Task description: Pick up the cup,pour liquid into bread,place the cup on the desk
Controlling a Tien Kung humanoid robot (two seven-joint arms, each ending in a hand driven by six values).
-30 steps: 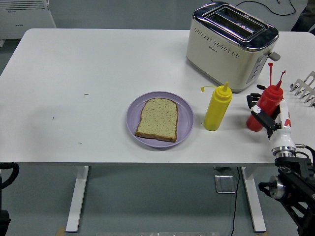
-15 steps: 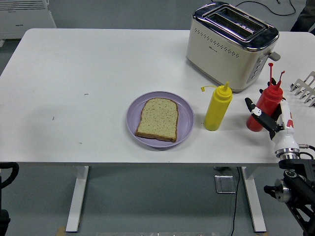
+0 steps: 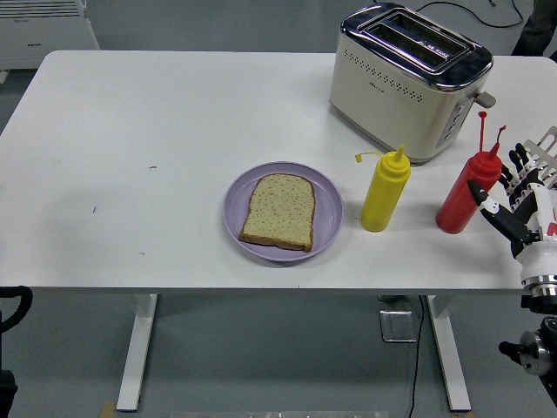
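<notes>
A red squeeze bottle (image 3: 463,196) stands upright on the white table (image 3: 157,122) at the right, its cap off on a tether. My right hand (image 3: 520,202) is just to the right of it, fingers spread and holding nothing, a small gap between hand and bottle. A yellow squeeze bottle (image 3: 385,189) stands to the bottle's left. A slice of bread (image 3: 279,211) lies on a purple plate (image 3: 328,209) at the table's middle front. No cup is in view. A bit of my left arm (image 3: 10,313) rests at the lower left corner.
A cream and chrome toaster (image 3: 407,80) stands at the back right, behind the two bottles. A metal rack (image 3: 545,144) pokes in at the right edge, close behind my right hand. The table's near edge runs just below the plate.
My right hand has let go of the red bottle and drawn back to the right, fingers spreading. The bottle now stands free on the table.
</notes>
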